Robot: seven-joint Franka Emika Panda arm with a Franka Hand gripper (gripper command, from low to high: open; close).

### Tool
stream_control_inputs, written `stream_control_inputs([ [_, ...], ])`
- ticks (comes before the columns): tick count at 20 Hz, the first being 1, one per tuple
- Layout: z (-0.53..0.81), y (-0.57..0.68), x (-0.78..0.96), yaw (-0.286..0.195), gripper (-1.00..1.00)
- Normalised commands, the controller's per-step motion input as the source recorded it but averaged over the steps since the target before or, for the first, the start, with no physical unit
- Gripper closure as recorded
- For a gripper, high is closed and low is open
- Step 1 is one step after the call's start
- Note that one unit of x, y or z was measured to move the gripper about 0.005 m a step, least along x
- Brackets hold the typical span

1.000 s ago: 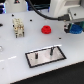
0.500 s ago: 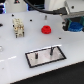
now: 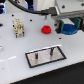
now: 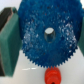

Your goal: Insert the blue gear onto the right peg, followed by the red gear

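The gripper (image 3: pixel 68 24) grasped the blue gear (image 3: pixel 68 28), held above the surface (image 3: pixel 15 50) at the exterior view's far right. The red gear (image 3: pixel 46 29) lay just left; the right peg (image 3: pixel 51 51) stood nearer.

the arm reaches in over the worktop's far edge at the exterior view's right, its gripper (image 3: pixel 69 26) pointing down, jaws closed on the blue gear (image 4: pixel 47 35).
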Motion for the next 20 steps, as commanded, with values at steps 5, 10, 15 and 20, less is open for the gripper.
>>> stream_control_inputs([
  [5,0.03,-0.35,0.49,0.000,1.00],
  [10,0.01,-0.30,0.44,0.000,1.00],
  [15,-0.02,-0.26,0.40,0.000,1.00],
  [20,-0.03,-0.17,0.35,0.000,1.00],
])
